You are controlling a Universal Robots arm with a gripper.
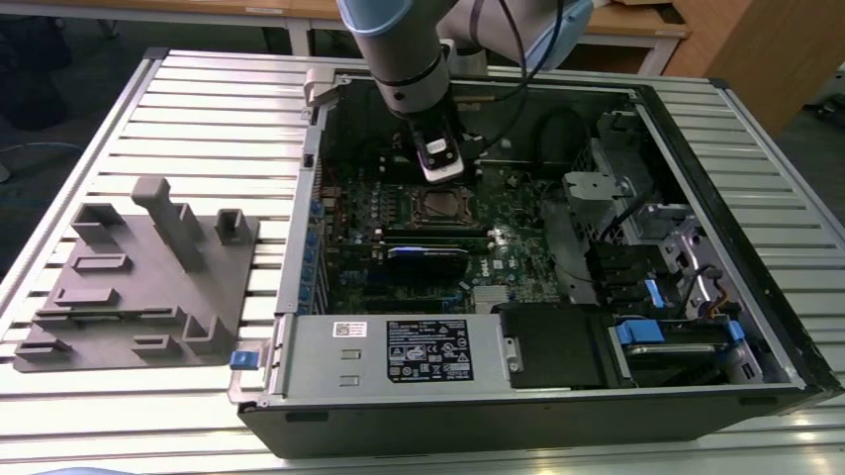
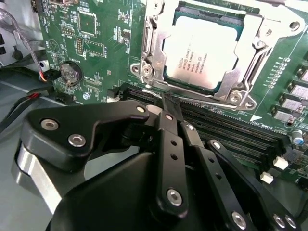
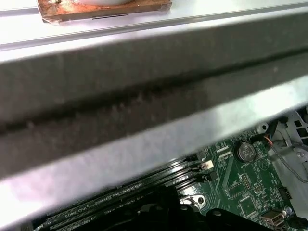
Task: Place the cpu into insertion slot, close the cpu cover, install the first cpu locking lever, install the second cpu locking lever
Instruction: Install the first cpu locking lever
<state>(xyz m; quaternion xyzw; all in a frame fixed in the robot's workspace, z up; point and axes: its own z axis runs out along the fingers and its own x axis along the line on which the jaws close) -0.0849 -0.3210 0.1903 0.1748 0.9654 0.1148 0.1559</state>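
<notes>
- Already we see the cpu (image 2: 202, 53) seated in its socket with the cover (image 2: 250, 79) lying flat around it.
- To do the lever (image 2: 192, 99) step well, we judge we should press it steadily down and hook it sideways under its catch.
- Our claw (image 2: 169, 111) has its fingers pinched together, holding nothing, tips at that thin lever along the socket edge.
</notes>
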